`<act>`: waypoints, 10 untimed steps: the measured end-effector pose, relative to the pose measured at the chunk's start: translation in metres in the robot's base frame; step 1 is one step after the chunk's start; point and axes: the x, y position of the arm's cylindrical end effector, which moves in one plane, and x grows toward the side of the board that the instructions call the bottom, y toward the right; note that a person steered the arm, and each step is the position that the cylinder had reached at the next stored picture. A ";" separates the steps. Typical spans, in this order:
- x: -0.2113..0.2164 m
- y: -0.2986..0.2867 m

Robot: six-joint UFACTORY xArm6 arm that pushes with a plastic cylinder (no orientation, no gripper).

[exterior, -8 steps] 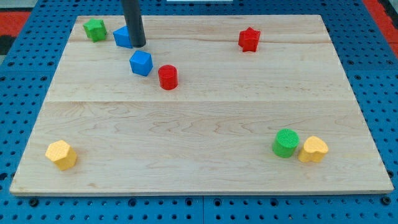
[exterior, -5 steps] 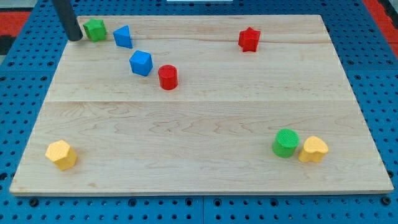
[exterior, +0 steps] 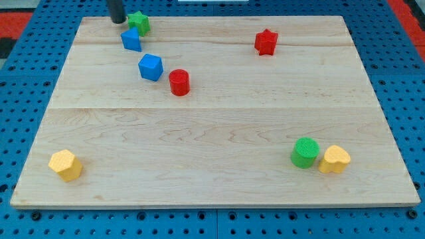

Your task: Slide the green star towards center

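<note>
The green star (exterior: 139, 23) lies near the board's top edge at the view's upper left, just above the blue triangular block (exterior: 131, 39). My tip (exterior: 117, 20) is at the star's left side, close against it. A blue cube (exterior: 151, 67) and a red cylinder (exterior: 179, 82) lie below and to the right of the star, in a diagonal line towards the board's middle.
A red star (exterior: 265, 42) sits at the upper right. A green cylinder (exterior: 305, 153) and a yellow heart-like block (exterior: 334, 160) touch at the lower right. A yellow block (exterior: 65, 164) lies at the lower left. The wooden board (exterior: 219, 119) rests on blue pegboard.
My tip went from the blue triangular block leftward past the green star, then right and up. The green star has slid right and slightly up, now above the blue triangular block.
</note>
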 end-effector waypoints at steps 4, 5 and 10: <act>0.004 0.060; 0.008 0.060; 0.036 0.072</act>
